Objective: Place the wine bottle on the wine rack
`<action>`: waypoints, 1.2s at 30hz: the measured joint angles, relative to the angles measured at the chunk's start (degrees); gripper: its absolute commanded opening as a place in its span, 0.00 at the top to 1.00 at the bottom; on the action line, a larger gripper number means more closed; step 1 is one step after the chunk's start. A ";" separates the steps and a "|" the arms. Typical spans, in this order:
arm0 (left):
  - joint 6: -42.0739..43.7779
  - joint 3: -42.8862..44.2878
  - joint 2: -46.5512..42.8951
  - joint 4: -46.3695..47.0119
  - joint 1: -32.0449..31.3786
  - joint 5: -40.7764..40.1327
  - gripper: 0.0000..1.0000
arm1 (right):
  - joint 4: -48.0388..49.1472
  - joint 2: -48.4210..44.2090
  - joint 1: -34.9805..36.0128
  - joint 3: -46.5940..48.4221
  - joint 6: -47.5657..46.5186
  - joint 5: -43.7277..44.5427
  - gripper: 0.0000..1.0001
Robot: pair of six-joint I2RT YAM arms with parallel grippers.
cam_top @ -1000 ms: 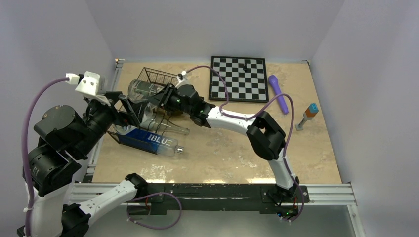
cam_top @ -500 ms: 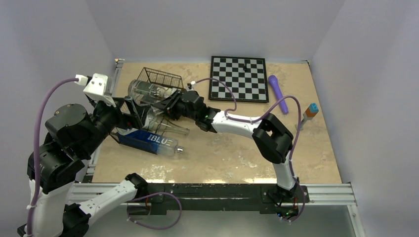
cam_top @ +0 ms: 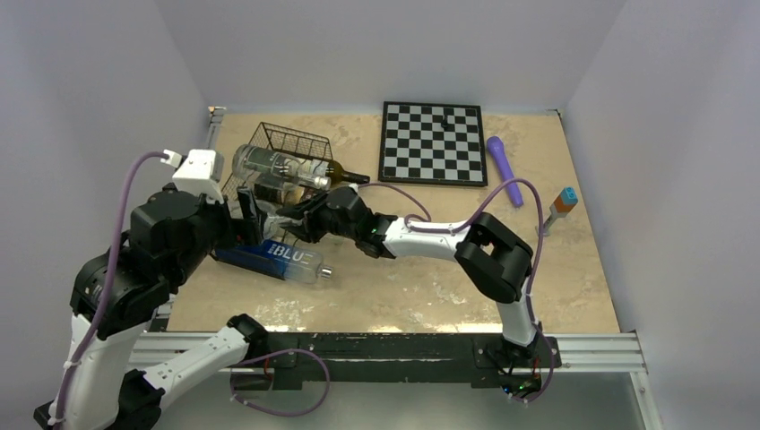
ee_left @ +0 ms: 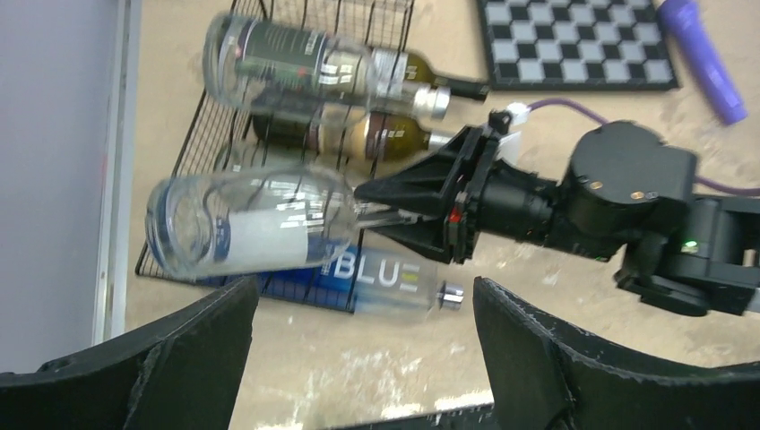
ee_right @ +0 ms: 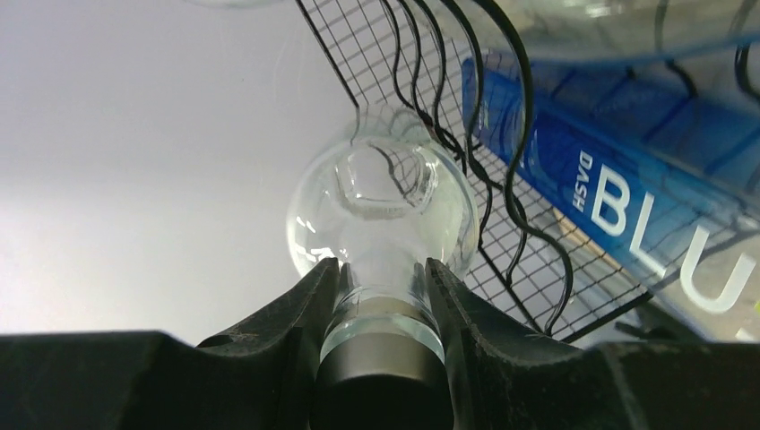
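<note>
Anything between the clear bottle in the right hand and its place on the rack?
Yes. The clear glass bottle, neck in the right hand, is over another clear glass bottle in the black wire rack between the amber glass bottle and the blue-labelled bottle.

left arm (cam_top: 152,260): bulky black joint housings, white link shells
right arm (cam_top: 430,235): white links between rounded black joints
cables (ee_left: 560,103): purple, ending in white plugs
left wrist camera (cam_top: 199,170): white boxy housing
left gripper (ee_left: 363,291): broad matte black fingers with rough edges
right gripper (ee_left: 372,208): black tapering fingers with a small red mark; round black body behind, with brass-coloured screws and a green light
</note>
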 measured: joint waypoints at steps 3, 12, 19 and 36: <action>-1.42 -2.84 0.22 -2.58 0.00 -1.53 0.07 | 2.43 0.13 1.07 -1.53 4.52 -1.09 1.00; -3.37 -5.46 -0.83 -5.18 0.00 -4.70 0.07 | 8.72 1.09 3.85 -3.15 9.27 -3.04 0.94; -4.28 -6.23 -1.66 -5.35 0.00 -5.60 0.07 | 11.41 1.14 4.98 -4.46 10.19 -3.37 0.70; -5.38 -7.63 -2.47 -5.62 0.00 -5.77 0.08 | 9.66 3.41 4.87 -5.29 10.97 -8.11 0.30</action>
